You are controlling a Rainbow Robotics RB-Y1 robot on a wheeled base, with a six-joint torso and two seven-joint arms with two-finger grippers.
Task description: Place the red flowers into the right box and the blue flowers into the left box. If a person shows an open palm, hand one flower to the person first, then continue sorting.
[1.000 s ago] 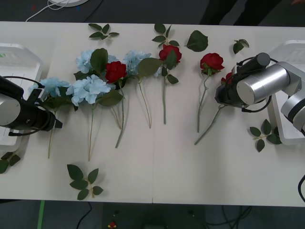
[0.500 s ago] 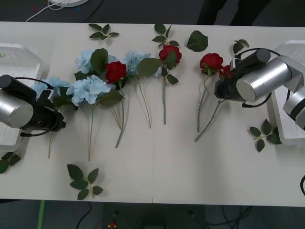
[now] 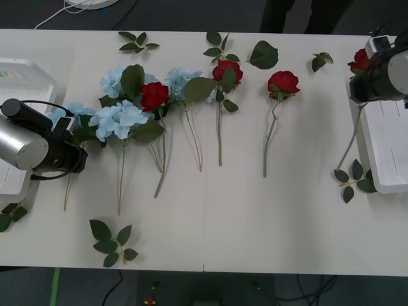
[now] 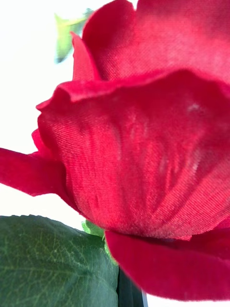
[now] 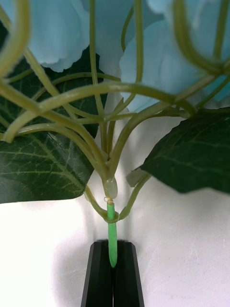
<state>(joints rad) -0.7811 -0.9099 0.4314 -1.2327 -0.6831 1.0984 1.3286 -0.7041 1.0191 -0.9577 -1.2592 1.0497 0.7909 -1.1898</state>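
Observation:
My right gripper point(image 3: 368, 75) is shut on a red flower point(image 3: 359, 60) and holds it over the far left corner of the right box point(image 3: 390, 150). Its stem hangs down along the box's rim, and the bloom point(image 4: 143, 144) sits very close in the right wrist view. My left gripper point(image 3: 76, 158) lies low on the table beside the left box point(image 3: 19, 76). Its black fingers point(image 5: 98, 276) are shut on the green stem point(image 5: 111, 240) of the leftmost blue flower point(image 3: 69, 115). Three red flowers point(image 3: 155, 95) point(image 3: 227, 70) point(image 3: 283, 81) and more blue flowers point(image 3: 120, 119) lie on the table.
Loose green leaf sprigs lie about: one near the front point(image 3: 113, 242), one against the right box point(image 3: 354, 178), several along the far edge point(image 3: 264, 55). The flower stems point toward the near edge. A white cable point(image 3: 70, 9) runs behind the table.
The right arm has lifted its red flower off the table and carried it right and farther back, to the right box's corner. The left arm shifted slightly, staying at the blue flower's stem.

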